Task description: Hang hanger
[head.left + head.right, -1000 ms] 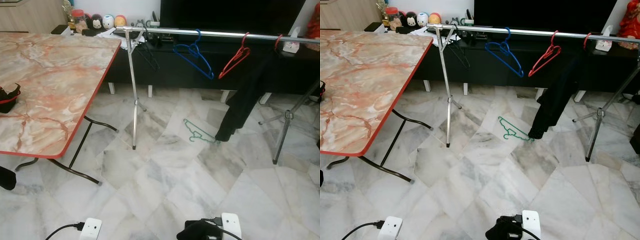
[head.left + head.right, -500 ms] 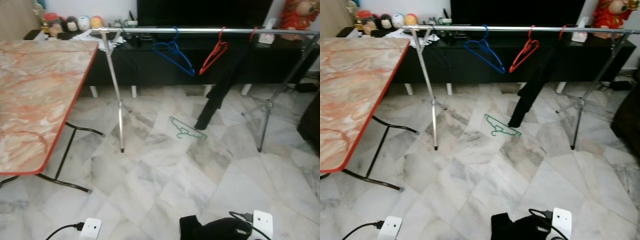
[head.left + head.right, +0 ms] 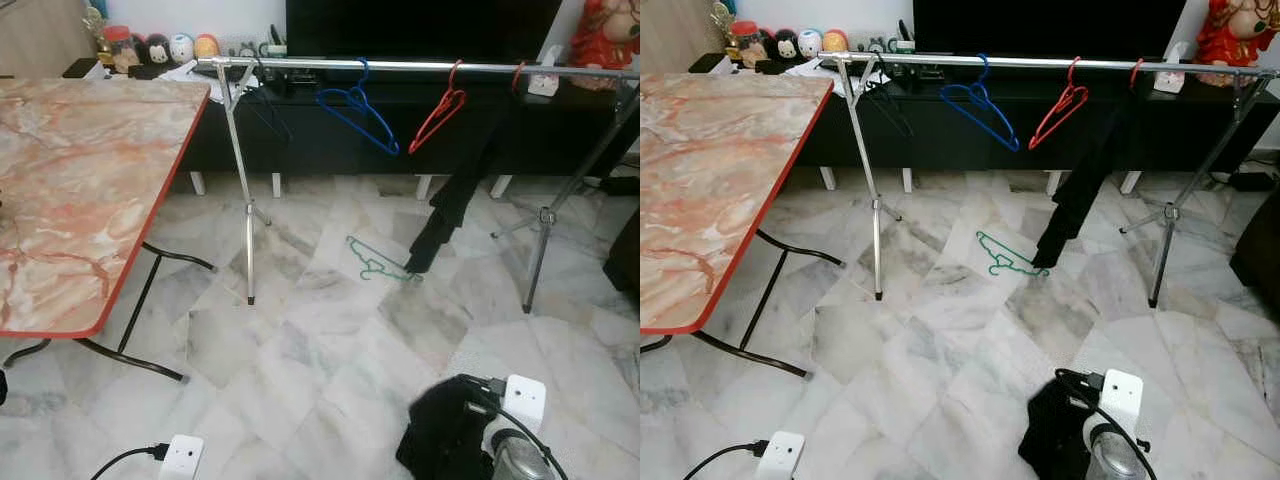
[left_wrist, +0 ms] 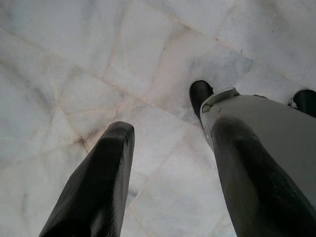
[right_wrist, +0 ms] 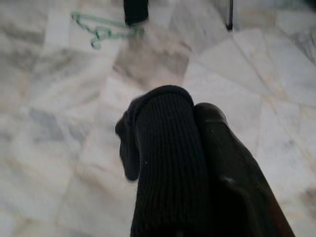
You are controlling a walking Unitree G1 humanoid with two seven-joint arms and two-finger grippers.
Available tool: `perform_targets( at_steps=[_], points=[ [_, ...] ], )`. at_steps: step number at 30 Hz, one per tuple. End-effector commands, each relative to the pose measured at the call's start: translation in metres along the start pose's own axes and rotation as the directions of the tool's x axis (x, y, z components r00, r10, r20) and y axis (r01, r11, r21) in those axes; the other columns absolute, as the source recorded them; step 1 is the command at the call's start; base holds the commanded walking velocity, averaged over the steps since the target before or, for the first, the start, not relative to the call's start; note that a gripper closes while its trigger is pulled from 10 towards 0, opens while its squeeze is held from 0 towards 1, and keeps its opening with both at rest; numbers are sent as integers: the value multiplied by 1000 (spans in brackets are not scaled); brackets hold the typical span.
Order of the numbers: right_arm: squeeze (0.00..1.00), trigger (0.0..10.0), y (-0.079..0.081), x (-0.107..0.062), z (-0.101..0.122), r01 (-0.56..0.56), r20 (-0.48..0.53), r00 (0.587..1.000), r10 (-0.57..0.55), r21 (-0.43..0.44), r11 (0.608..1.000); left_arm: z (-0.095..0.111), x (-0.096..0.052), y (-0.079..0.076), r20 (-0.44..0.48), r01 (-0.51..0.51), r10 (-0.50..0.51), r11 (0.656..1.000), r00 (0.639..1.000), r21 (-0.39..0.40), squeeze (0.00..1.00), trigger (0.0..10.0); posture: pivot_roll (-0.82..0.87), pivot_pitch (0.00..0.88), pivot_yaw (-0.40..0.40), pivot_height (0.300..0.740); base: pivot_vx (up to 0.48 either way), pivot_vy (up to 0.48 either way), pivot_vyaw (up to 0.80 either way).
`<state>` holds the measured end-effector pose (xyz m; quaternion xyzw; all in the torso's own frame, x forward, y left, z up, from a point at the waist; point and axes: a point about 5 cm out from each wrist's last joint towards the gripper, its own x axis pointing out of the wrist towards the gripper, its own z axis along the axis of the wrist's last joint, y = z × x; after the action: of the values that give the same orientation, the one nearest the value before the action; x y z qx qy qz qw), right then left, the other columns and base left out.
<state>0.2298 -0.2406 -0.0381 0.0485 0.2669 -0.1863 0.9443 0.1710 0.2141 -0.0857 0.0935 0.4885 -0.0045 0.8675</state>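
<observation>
Green hanger (image 3: 380, 264) lies flat on the marble floor (image 3: 300, 340), centre of the left eye view, just beside the hem of the black garment (image 3: 455, 195) drooping from the silver rail (image 3: 420, 67) across the top. Blue hanger (image 3: 358, 105) & red hanger (image 3: 437, 102) already hook on that rail; a dark hanger (image 3: 268, 100) sits near the left post. Red-edged marble desk (image 3: 80, 170) fills the upper left. Right pincer (image 5: 182, 163) is low at bottom right of the eye views, well apart from the hanger; in the right wrist view its fingers (image 5: 163, 148) hold a black garment, the green hanger small at that frame's upper left. Left pincer (image 4: 168, 163) hangs idle over bare floor, fingers apart, nothing held. Step in hand, by my read: black garment already picked up, carrying it towards the rail. To do it well: keep the right fingers shut on the black garment & carry it to the rail. Wire lies flat on hard tile, so it prob. slides or slips; pinch square & lift slow. Keep clear of the hanging garment's hem & the rack leg (image 3: 248, 240). Then aim for the free rail stretch btw the dark and blue hangers.
</observation>
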Motion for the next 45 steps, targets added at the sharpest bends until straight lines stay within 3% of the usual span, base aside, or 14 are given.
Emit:
perform_targets(
  at_steps=[1, 14, 28, 45],
  points=[
    [0, 10000, 6, 4, 17, -21, 92, 996, 20, 9, 1000, -5, -1, -1, -9, -16, 16, 1000, 1000, -11, 0, 10000, -78, 26, -35, 740, 0, 0, 0],
    [0, 10000, 19, 1, 17, -44, 122, 992, 40, 28, 999, -6, -1, 0, -15, -23, 23, 1000, 1000, 10, 0, 10000, -70, 6, -32, 740, 174, 0, 0],
    [0, 10000, 24, 2, 14, -50, 77, 996, 48, 34, 998, -8, -1, 0, -24, -26, 26, 999, 999, 25, 0, 10000, -72, 0, -33, 740, 346, 0, -640],
    [0, 10000, 30, -2, 0, -85, 20, 996, 85, -25, 996, -10, -1, 0, -30, -26, 27, 999, 999, 27, 0, 10000, -75, 0, -37, 740, 359, 0, 0]
  ],
)
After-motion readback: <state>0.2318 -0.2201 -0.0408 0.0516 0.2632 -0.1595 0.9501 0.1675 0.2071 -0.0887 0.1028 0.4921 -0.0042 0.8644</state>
